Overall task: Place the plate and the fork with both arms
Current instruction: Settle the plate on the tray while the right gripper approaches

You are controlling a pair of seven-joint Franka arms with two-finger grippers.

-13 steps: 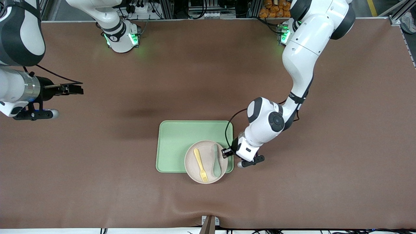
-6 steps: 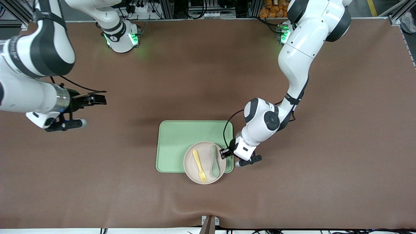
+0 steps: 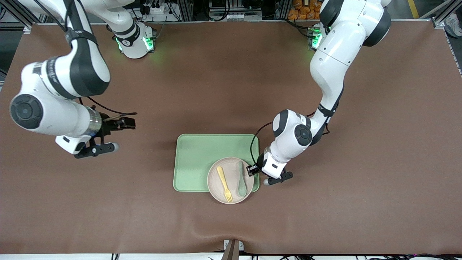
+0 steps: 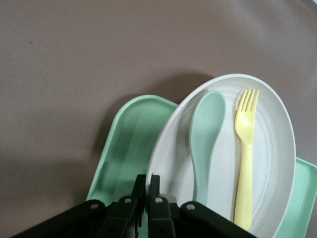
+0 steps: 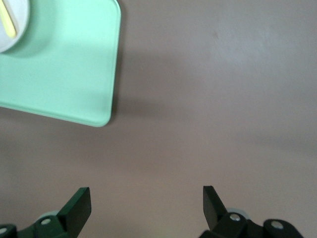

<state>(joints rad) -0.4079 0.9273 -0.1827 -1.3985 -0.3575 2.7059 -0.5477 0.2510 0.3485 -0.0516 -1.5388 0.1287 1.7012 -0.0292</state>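
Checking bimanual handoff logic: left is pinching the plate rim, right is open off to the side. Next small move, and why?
Probably bring the right gripper, open over bare table, across toward the fork. The left gripper is shut on the plate rim, lowering it onto the tray; the fork lies beside the spoon.

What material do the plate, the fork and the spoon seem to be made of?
The plate looks like matte plastic: pale beige-pink with fine specks and faint moulded rings. The fork appears to be pale yellow plastic, smooth and one piece. The spoon seems to be similar plastic, muted grey-green, without metallic shine.

fork (image 5: 6, 22): mostly cut off | plate (image 5: 12, 20): mostly cut off
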